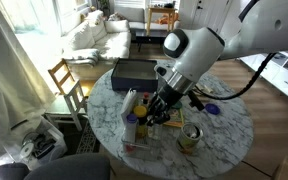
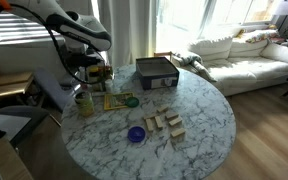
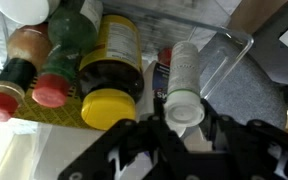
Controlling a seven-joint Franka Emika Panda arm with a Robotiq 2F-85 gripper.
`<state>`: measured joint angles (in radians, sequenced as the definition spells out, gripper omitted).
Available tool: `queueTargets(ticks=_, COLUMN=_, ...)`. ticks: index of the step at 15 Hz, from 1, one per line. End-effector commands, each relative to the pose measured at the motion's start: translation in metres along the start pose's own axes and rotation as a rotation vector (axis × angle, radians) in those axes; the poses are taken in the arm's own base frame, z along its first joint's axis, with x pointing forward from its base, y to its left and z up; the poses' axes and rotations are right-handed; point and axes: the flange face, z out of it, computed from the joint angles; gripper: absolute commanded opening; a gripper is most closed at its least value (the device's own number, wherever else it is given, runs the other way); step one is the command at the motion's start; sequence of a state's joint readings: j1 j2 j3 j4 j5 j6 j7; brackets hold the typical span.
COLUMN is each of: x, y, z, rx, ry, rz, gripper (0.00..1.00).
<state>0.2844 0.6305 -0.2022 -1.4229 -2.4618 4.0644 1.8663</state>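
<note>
In an exterior view: gripper (image 1: 156, 108) just above the bottles on the table (image 1: 229, 140), jar (image 1: 191, 138) near; jaws not legible here. In an exterior view: the cluster sits close to the table rim, with the box (image 2: 156, 72) well apart. Wrist view: jaws look clamped on the white-cap bottle (image 3: 184, 80) near its cap, with the yellow-cap bottle (image 3: 112, 70) just beside. Risks: a grip this near the cap may slip or swing, and a finger could catch the yellow-cap bottle and topple its neighbours toward the rim.
</note>
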Motion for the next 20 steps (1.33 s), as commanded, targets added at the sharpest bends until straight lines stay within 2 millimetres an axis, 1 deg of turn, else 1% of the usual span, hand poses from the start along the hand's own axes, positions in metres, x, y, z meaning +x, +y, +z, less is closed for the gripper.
queueTargets(ticks=1, x=-0.002, y=-0.009, z=0.022, rx=-0.010, ry=-0.015, rz=-0.033, gripper=0.12)
queueTargets(ticks=4, x=-0.003, y=-0.010, z=0.038, rx=-0.039, ry=-0.023, rz=-0.041, gripper=0.12)
queueTargets(ticks=9, x=-0.014, y=-0.011, z=0.060, rx=-0.062, ry=-0.049, rz=-0.051, gripper=0.12)
queueTargets(ticks=15, x=-0.022, y=-0.010, z=0.072, rx=-0.070, ry=-0.063, rz=-0.050, gripper=0.12)
queueTargets(ticks=20, x=-0.019, y=-0.010, z=0.077, rx=-0.099, ry=-0.043, rz=-0.058, gripper=0.12)
